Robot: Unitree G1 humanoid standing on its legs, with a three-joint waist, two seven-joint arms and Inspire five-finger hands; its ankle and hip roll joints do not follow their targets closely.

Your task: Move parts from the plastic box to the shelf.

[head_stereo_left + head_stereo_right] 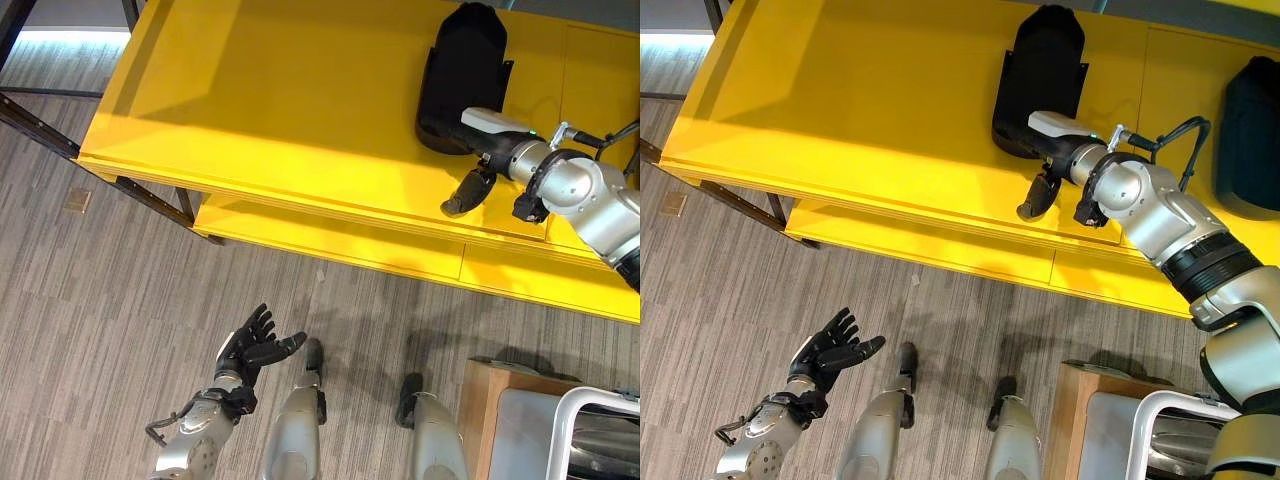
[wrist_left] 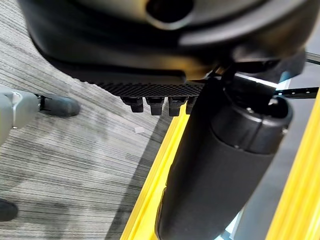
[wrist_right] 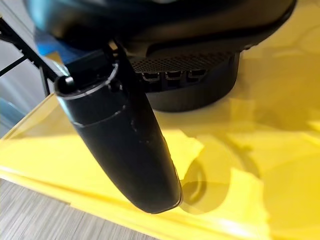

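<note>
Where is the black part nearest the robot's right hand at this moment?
The black part lies on the yellow shelf, toward the right in both eye views, with the right hand at its near end.

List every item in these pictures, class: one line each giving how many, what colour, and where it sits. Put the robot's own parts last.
Shelf: one, yellow, two tiers, across the upper part of the head views.
Black parts: two on the top tier; one at the right hand, a second further right at the picture's edge.
Wooden stand: one, light brown, on the floor at lower right.
Container: one, pale grey, on the stand, with a white frame over it.
Floor: grey striped.
Left hand: dark, fingers spread, low over the floor.
Right hand: dark, at the near black part's base.
</note>
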